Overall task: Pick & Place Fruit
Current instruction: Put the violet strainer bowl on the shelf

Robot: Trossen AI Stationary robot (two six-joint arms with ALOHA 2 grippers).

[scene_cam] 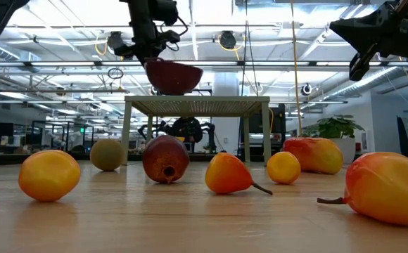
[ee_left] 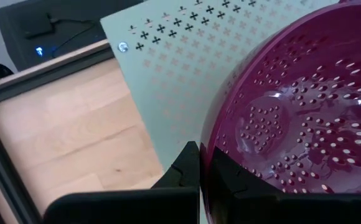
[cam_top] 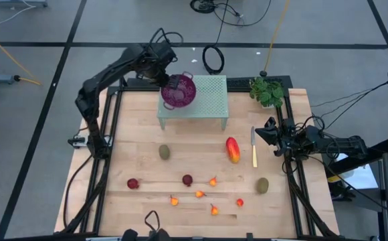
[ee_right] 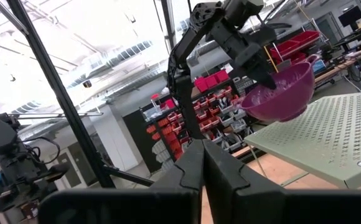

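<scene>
A purple perforated bowl (cam_top: pixel 178 92) hangs over the left part of a pale green perforated stand (cam_top: pixel 207 100) at the table's far side, with my left gripper (cam_top: pixel 166 82) shut on it. The fruit lies on the wooden table nearer the front. There is a red-orange oblong (cam_top: pixel 233 149), two brown-green ovals (cam_top: pixel 164 152) (cam_top: pixel 263 185) and two dark red balls (cam_top: pixel 133 183) (cam_top: pixel 187 179). Several tiny orange ones (cam_top: pixel 199 193) also lie there. My right gripper (cam_top: pixel 264 130) waits shut at the table's right edge, holding nothing. My left gripper holds the bowl by its rim (ee_left: pixel 206 144) on the side toward the table's far left, one finger inside the bowl and one (ee_left: pixel 183 167) outside. The fingers come steeply from above. The bowl (ee_right: pixel 280 93) hangs tilted, just above the stand's top.
A slim yellow-handled knife (cam_top: pixel 253 147) lies right of the oblong fruit. A green plant (cam_top: pixel 267 90) stands at the far right corner. Black frame rails (cam_top: pixel 110 127) run along the table's left and right sides. Bare wood lies between the stand and the fruit.
</scene>
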